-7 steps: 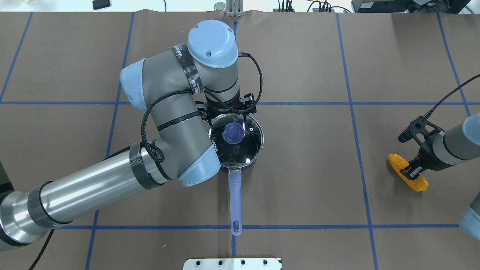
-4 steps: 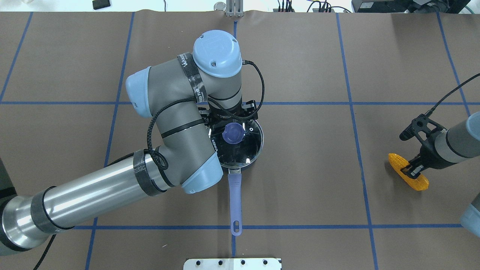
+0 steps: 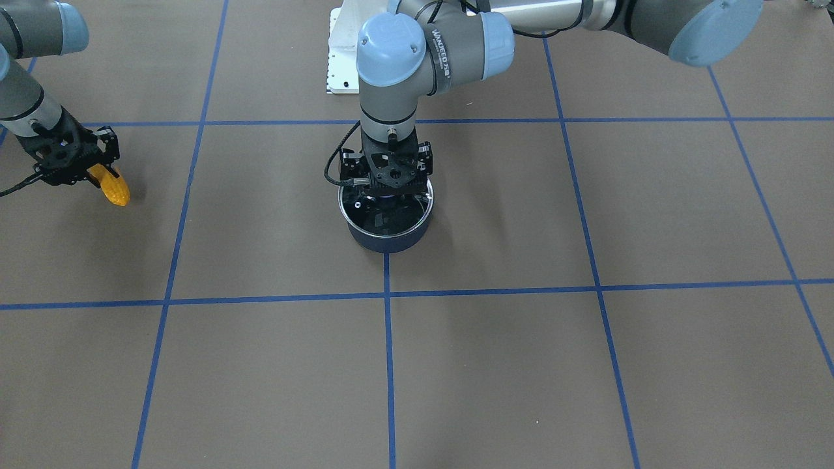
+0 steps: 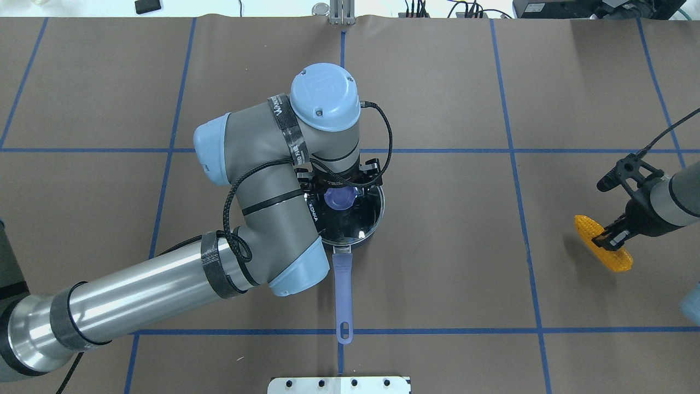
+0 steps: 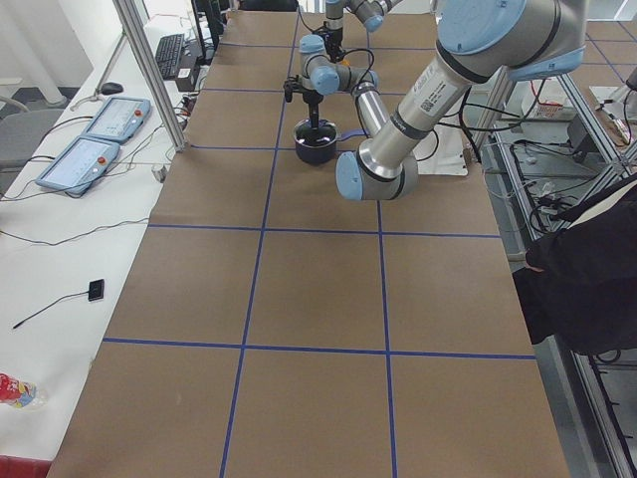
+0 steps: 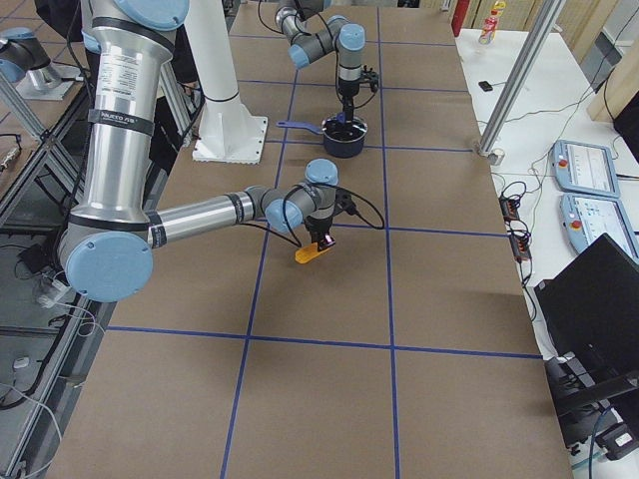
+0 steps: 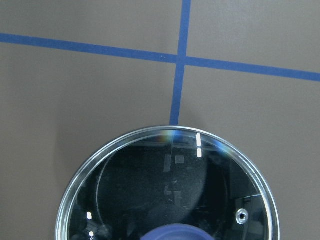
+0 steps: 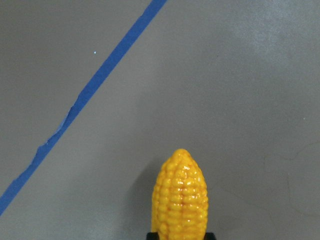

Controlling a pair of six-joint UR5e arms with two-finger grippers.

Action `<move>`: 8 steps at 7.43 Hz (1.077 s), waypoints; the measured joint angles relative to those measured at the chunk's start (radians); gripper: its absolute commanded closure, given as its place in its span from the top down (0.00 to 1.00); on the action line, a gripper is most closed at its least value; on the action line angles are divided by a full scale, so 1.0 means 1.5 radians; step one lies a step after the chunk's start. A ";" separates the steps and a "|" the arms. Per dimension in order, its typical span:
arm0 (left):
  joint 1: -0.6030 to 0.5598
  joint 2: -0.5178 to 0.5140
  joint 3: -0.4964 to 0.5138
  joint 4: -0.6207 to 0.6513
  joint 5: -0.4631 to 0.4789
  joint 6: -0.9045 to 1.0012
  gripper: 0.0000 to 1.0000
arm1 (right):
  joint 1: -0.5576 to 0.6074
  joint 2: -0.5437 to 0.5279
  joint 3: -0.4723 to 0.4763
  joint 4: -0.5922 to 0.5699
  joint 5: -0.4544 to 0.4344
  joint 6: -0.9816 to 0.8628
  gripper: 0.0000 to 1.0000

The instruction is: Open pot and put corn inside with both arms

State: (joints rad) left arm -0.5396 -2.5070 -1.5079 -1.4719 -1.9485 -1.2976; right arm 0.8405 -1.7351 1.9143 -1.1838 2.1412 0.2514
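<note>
Nearest the robot, the right fingers (image 4: 613,238) are clamped on the one corn (image 4: 586,226), seemingly just off the tabletop (image 4: 437,273) and well apart from the single pot (image 3: 386,240). Farther out, the left fingers (image 4: 357,192) flank the knob (image 4: 339,198) of its one lid (image 4: 353,224), which is seated. Whether they grip cannot be told. Lid removal is in hand. Next, probably, a firm pinch and straight lift.

lid (image 4: 356,223) + L arm (image 4: 262,164) atop pot (image 3: 388,242), open table (image 4: 454,246) toward corn (image 4: 586,225)

I watch the bench (image 4: 437,246) from above, from the front and from both ends. Each wrist camera looks straight down, close. All wide views share the pot (image 4: 353,224).
</note>
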 measured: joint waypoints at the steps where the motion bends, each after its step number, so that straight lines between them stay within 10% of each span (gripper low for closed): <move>1: 0.001 0.003 0.001 0.000 0.000 0.004 0.62 | 0.012 0.007 -0.001 -0.003 0.011 0.000 0.33; 3: 0.002 0.005 0.001 -0.001 0.001 0.009 0.45 | 0.026 0.018 -0.002 -0.006 0.024 0.000 0.33; 8: -0.018 0.018 -0.054 0.030 -0.005 0.060 0.43 | 0.052 0.119 0.000 -0.105 0.045 0.004 0.33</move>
State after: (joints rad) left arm -0.5668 -2.4798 -1.5888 -1.4265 -1.9561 -1.2073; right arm 0.9180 -1.5565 1.9137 -1.3412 2.2093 0.2569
